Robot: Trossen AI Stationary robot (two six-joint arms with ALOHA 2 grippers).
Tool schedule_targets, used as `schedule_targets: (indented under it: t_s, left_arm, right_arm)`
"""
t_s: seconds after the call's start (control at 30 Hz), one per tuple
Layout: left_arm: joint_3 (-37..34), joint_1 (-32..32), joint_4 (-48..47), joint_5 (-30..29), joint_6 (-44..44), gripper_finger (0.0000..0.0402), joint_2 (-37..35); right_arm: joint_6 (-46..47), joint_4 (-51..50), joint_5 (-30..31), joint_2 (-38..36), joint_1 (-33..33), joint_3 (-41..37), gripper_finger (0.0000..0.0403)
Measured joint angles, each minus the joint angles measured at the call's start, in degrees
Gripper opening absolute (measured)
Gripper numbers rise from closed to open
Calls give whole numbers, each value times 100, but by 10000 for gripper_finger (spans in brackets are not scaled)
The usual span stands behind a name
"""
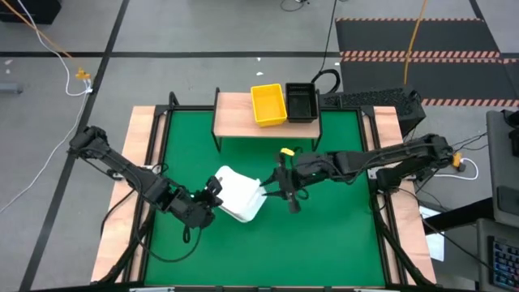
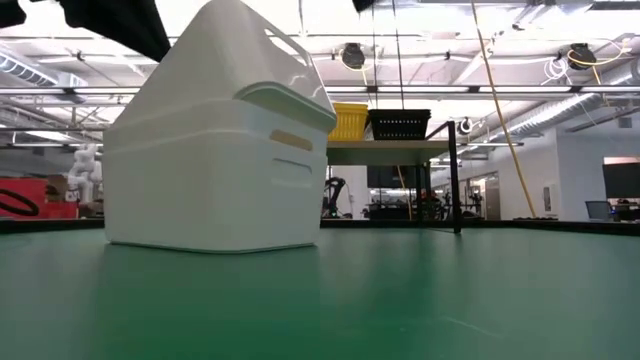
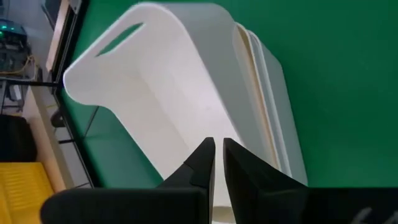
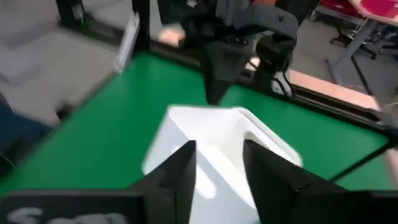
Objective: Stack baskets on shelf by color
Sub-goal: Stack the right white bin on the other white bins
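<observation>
Two white baskets [image 1: 241, 195] sit nested on the green mat. In the low view the upper white basket [image 2: 230, 60] is tipped up at one end over the lower one [image 2: 215, 180], which rests on the mat. My left gripper [image 1: 215, 193] is at their left side, shut on a wall. My right gripper [image 1: 266, 191] is open at their right side, its fingers either side of the white basket's end [image 4: 217, 134]; whether they touch cannot be told. A yellow basket [image 1: 268, 105] and a black basket [image 1: 301, 101] stand side by side on the wooden shelf [image 1: 235, 118]. My left gripper [image 3: 217, 158] pinches a side wall of the upper white basket [image 3: 214, 134] between its two nearly closed fingers, coming slanting from the table's left. That basket is tilted: the held side is raised, and its other side rests on the lower white basket [image 3: 273, 106].
The shelf stands at the mat's far edge on thin black legs [image 2: 455, 180], its left third bare. Bare green mat [image 1: 324, 235] lies around the white baskets. Wooden table borders and a dark frame run along both sides.
</observation>
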Motion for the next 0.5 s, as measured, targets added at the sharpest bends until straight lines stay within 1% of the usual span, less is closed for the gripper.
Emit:
schedule_targets:
  t_s: [0.07,0.1,0.2,0.3,0.5]
  left_arm:
    - [0,6,51,1,-40,35,11]
    - [0,6,77,2,-96,35,9]
    - [2,16,176,0,-370,35,4]
    - [2,63,241,-19,-954,36,-15]
    - [2,115,25,-368,-2336,43,-204]
  right_arm:
    - [-446,-660,-15,162,-72,480,140]
    - [-620,-946,-177,270,-136,692,150]
    - [-951,-1376,-923,547,-358,1192,173]
    - [-1243,-1695,-1576,921,-542,1574,186]
    - [-1534,-2446,-2380,1786,-826,2289,190]
